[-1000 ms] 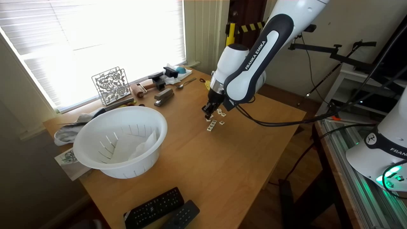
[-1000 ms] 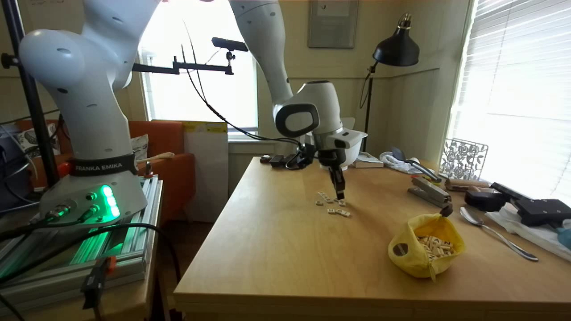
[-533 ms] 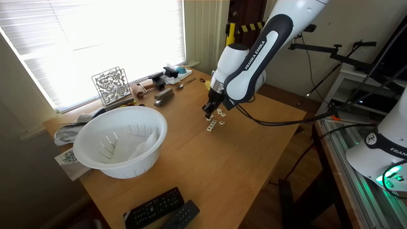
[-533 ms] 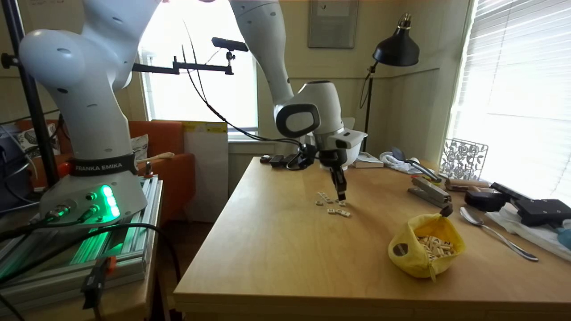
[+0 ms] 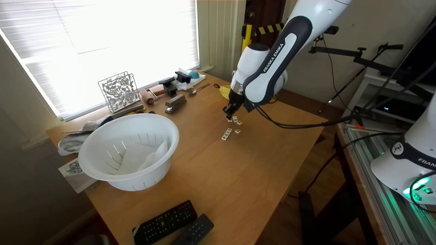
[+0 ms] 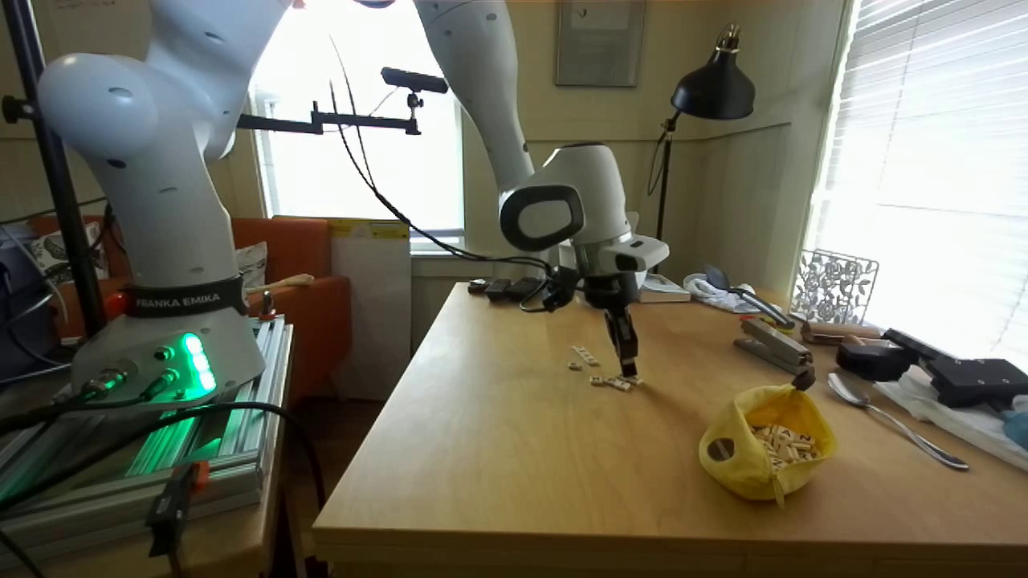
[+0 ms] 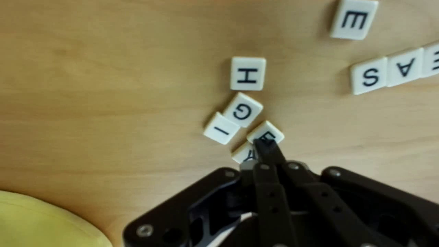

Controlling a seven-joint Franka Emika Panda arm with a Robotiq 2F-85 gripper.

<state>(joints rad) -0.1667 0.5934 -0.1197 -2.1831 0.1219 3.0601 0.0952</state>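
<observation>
Hand (image 6: 629, 369): it is closed, with its two fingers (image 7: 267, 151) together, and it points down to the tabletop (image 6: 498, 466).
Covered tile (image 7: 264, 130): it lies at the fingertips, which hide a part of its letter; whether they touch it, I cannot tell.
Y tile (image 7: 242, 154): it is just beside the covered tile, and the hand hides a part of it too.
G tile (image 7: 244, 109) and I tile (image 7: 221, 128): these two are touching, and they lie near the covered tile.
H tile (image 7: 248, 73): it is very near to a corner of the G tile.
S tile (image 7: 369, 76) and A tile (image 7: 405, 67): they touch in a row with a third tile (image 7: 431, 60), which the edge of the wrist view cuts.
E tile (image 7: 354, 19): it lies near this row, but apart from it.
Yellow bag (image 6: 727, 474): it stands open on the tabletop, with many letter tiles (image 6: 783, 444) inside.
Spoon (image 6: 899, 421): it lies near the yellow bag.
Stapler (image 6: 773, 343): it is well apart from the hand, in both exterior views.
White basket (image 5: 143, 182): it also stands well apart from the hand.
</observation>
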